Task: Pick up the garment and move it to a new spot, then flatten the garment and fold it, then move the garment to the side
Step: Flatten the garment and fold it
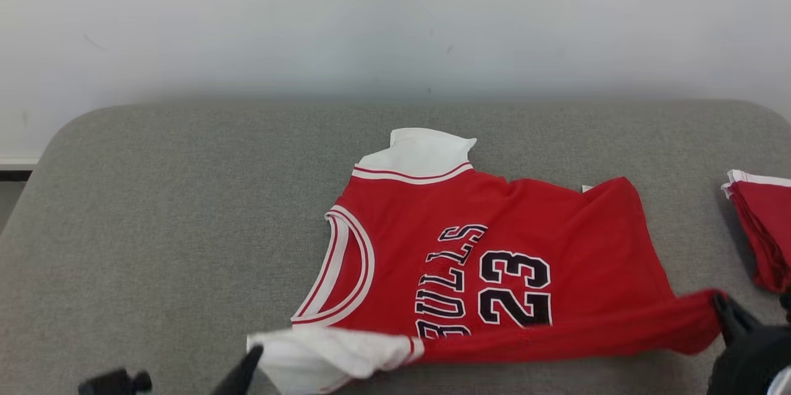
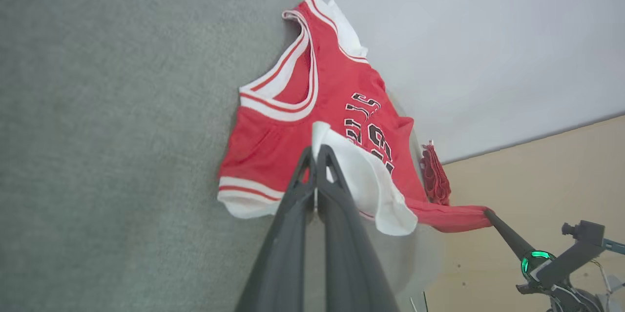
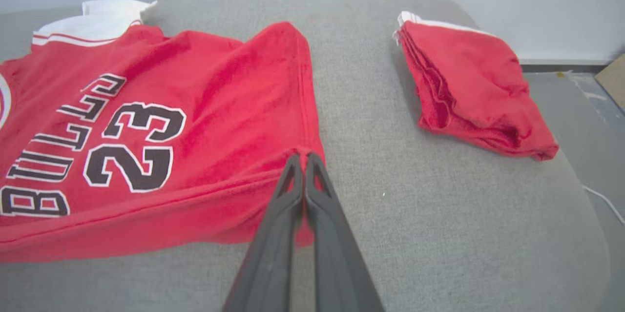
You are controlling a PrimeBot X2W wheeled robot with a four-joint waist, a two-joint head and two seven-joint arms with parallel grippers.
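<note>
1. Your grey upholstered surface point(image 1: 154, 197) carries everything; nothing on it serves as a container.
2. The red sleeveless jersey with white trim point(image 1: 556, 228) lies mid-surface, its near edge raised taut, seemingly for a lengthwise fold.
3. A folded red cloth stack point(image 3: 468, 87) sits apart at the right.
4. Your left gripper point(image 2: 315, 151) pinches the white shoulder corner; your right gripper point(image 3: 302, 156) pinches the hem corner.

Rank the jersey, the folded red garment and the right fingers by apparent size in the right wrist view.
1. The jersey, clearly largest.
2. The folded red garment and the right fingers look about alike; the fingers sit close to the camera, so no ranking.
</note>
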